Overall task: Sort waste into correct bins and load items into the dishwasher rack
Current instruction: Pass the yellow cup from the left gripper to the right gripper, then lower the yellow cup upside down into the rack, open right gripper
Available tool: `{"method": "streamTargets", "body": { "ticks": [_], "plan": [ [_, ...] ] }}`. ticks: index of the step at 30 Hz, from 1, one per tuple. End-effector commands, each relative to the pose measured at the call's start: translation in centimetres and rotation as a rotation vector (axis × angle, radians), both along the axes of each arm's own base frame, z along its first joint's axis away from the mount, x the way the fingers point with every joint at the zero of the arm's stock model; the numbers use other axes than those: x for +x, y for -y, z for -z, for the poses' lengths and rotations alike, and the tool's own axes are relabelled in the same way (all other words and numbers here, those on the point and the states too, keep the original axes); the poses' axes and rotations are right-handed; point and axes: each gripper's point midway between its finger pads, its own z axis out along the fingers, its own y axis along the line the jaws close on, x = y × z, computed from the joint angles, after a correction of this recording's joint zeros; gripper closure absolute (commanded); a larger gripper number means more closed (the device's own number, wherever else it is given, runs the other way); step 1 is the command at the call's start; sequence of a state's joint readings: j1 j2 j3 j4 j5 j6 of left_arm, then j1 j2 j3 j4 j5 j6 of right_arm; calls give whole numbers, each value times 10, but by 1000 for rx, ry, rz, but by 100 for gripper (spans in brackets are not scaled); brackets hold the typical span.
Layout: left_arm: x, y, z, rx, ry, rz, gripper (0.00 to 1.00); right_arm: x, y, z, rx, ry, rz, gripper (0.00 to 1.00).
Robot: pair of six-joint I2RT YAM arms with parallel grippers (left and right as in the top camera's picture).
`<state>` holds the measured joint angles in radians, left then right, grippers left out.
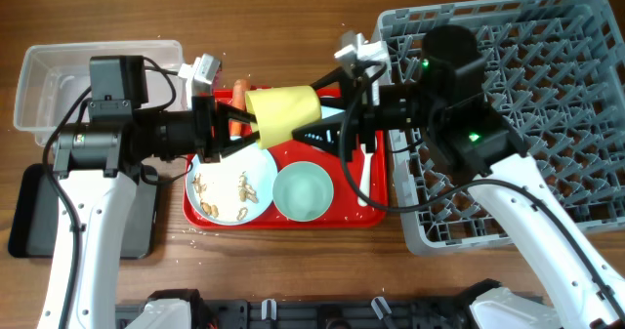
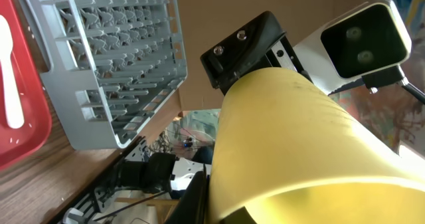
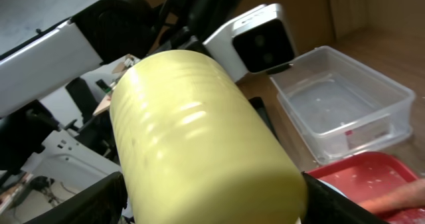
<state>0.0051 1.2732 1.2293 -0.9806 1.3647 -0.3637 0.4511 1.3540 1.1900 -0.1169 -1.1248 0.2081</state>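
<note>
The grey dishwasher rack (image 1: 547, 95) fills the bench's (image 1: 293, 7) right edge. The yellow cup (image 1: 285, 114) hangs mid-bench above the red tray (image 1: 293, 224). It looks like light, stiff, slick plastic, best pinched across its wall. The left fingers (image 1: 229, 148) grip its rim. The right fingers (image 1: 327, 139) straddle it, but I cannot tell if they are clamped.

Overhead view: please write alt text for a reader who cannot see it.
Above a red tray, the left gripper and right gripper meet at opposite ends of a yellow cup. A plate with crumbs and a green bowl sit on the tray; a grey rack stands to the right.
</note>
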Motion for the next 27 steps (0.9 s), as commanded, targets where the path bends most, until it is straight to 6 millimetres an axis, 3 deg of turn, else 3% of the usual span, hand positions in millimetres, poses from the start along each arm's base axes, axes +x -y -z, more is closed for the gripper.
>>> {"method": "streamTargets", "body": {
  "ticks": [1, 2, 5, 9, 12, 15, 16, 17, 18, 19, 20, 22, 24, 27],
  "plan": [
    [-9, 5, -11, -48, 32, 46, 96, 22, 9, -2, -7, -21, 93, 17],
    [-9, 5, -11, -48, 37, 46, 96, 25, 17, -2, -1, -34, 92, 16],
    [-9, 5, -11, -45, 59, 49, 96, 7, 24, -13, 48, -9, -41, 14],
    [-10, 5, -11, -43, 57, 50, 96, -14, 8, -15, 61, 4, -133, 18],
    [-9, 5, -11, -42, 61, 50, 96, -16, 4, -13, 57, -3, -139, 34],
    [-7, 4, -7, -20, 60, 37, 96, -16, 4, -16, 62, -16, -141, 41],
    [-7, 4, -7, -19, 60, 37, 88, -16, 4, -17, 64, -12, -140, 45],
    [-6, 4, -6, -13, 60, 33, 51, -16, 4, -18, 64, -9, -136, 45],
    [-5, 4, -3, 2, 60, 24, 22, -13, 5, -18, 60, -1, -109, 46],
    [-1, 2, 3, 40, 60, 1, 0, -8, 7, -18, 52, 1, -69, 47],
    [2, 0, 8, 69, 60, -17, 0, 2, 14, -17, 33, -10, 6, 47],
    [12, -6, 22, 161, 59, -71, 0, 36, 45, -2, -60, -55, 271, 48],
    [22, -15, 39, 268, 55, -135, 0, 72, 113, 30, -260, -128, 695, 48],
    [30, -24, 51, 356, 53, -187, 0, 75, 209, 82, -590, -255, 1175, 48]
  ]
}}
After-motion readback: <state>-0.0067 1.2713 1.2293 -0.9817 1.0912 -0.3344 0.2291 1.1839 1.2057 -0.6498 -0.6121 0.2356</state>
